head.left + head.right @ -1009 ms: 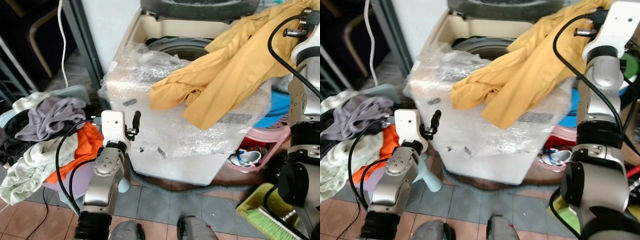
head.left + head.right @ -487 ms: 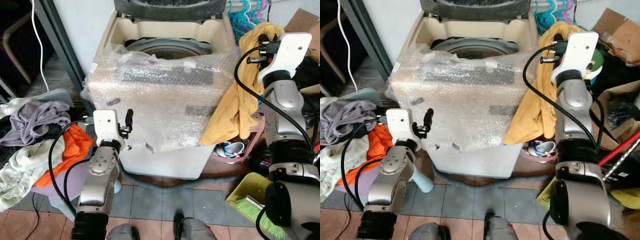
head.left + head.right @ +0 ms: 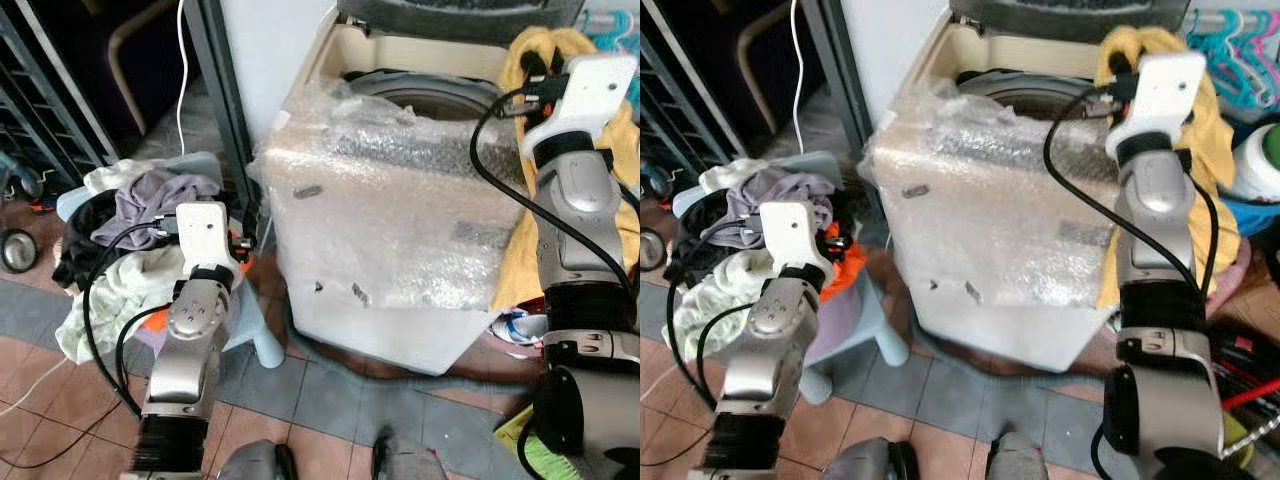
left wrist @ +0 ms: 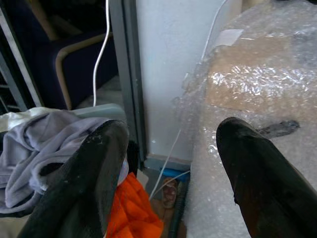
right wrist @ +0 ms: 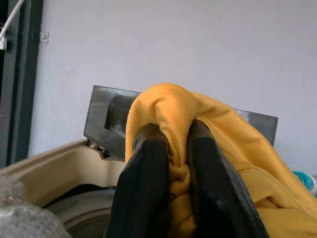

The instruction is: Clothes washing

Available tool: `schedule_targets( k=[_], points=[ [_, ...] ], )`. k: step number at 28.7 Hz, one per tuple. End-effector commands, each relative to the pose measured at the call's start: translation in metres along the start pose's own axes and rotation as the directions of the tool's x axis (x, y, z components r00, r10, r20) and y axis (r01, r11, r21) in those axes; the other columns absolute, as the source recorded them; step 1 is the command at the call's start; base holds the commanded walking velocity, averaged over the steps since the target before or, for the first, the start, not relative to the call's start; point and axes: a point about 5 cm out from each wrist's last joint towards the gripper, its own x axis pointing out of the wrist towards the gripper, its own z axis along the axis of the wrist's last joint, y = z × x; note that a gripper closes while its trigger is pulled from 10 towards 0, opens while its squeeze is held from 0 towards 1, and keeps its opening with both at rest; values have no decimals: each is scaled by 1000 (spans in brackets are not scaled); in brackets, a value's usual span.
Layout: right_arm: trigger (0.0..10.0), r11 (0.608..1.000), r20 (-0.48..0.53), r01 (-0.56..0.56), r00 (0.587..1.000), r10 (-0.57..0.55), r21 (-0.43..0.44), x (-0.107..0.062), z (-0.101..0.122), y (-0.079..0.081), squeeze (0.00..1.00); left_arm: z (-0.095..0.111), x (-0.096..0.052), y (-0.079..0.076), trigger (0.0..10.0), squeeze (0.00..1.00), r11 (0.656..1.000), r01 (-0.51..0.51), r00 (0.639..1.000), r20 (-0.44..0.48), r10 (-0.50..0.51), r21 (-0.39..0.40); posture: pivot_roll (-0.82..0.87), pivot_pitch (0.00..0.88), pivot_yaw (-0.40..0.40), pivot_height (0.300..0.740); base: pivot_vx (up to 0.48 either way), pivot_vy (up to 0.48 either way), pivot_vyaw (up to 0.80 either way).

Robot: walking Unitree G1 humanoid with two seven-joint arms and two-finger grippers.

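A top-loading washing machine [image 3: 400, 220] wrapped in bubble wrap stands ahead with its lid up and its drum [image 3: 440, 95] showing. My right gripper [image 5: 178, 148] is shut on a fold of a yellow garment [image 3: 520, 260], held high at the machine's right rear corner. The cloth hangs down the machine's right side. To the left, a pile of clothes rests on a pale blue stool [image 3: 262, 345]: a grey piece [image 3: 150, 195], a pale green one [image 3: 100, 290] and an orange one [image 4: 133, 208]. My left gripper [image 4: 171, 148] is open between the pile and the machine's left front corner, holding nothing.
A dark metal post [image 3: 225, 110] with a white cable [image 3: 182, 60] stands just left of the machine. A metal rack [image 3: 40, 110] and a small wheel [image 3: 18, 250] are at far left. Turquoise hangers [image 3: 1230, 45] and a green-capped bottle [image 3: 1260, 160] are at the right.
The yellow garment lay spread over the machine's top; my right gripper has drawn it off to the right side, baring the drum. The camera has swung left. My left gripper stays open.
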Motion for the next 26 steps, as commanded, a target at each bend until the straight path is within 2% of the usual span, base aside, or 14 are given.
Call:
schedule_targets(
  k=[1,3,13,18,19,20,21,22,24,26],
  points=[
    [10000,1000,73,-21,997,20,11,9,17,3,0,-1,-3,-5,10000,0,1000,22,1000,10,-22,12,-30,118,57,740,0,0,750],
    [10000,999,106,-30,994,27,25,22,27,8,0,1,-4,-9,10000,0,999,39,999,18,-39,12,-27,115,57,740,450,0,750],
    [10000,1000,149,5,989,-9,30,46,45,15,0,-3,-6,-11,10000,0,999,35,999,-6,-35,3,-20,112,49,740,429,0,672],
    [10000,998,103,65,993,-63,-15,52,42,5,0,-6,-8,-10,10000,0,1000,25,999,-30,-25,-7,-16,111,44,740,116,0,103],
    [10000,994,70,108,992,-107,-11,55,39,-3,0,-7,-9,-9,10000,0,1000,24,999,-32,-25,-8,-16,110,42,740,0,0,0],
    [10000,968,-56,247,967,-250,-55,59,30,-28,0,-8,-9,-8,10000,0,1000,24,999,-34,-24,-5,-15,109,42,740,0,0,0],
    [10000,968,-56,247,967,-250,-55,59,30,-28,0,-8,-9,-8,10000,0,1000,24,999,-34,-24,-5,-15,109,42,740,0,0,0],
    [10000,939,-100,343,934,-344,-30,58,28,-45,0,-8,-9,-8,10000,0,1000,23,999,-34,-23,-5,-14,108,37,740,0,0,0],
    [10000,892,-143,452,883,-448,-1,56,27,-64,0,-8,-9,-9,10000,0,1000,22,999,-35,-22,-6,-11,105,35,740,0,0,0],
    [10000,834,-149,552,823,-548,-15,51,30,-85,0,-9,-10,-9,10000,0,1000,20,999,-37,-20,-8,-11,104,34,740,0,0,0]
  ],
)
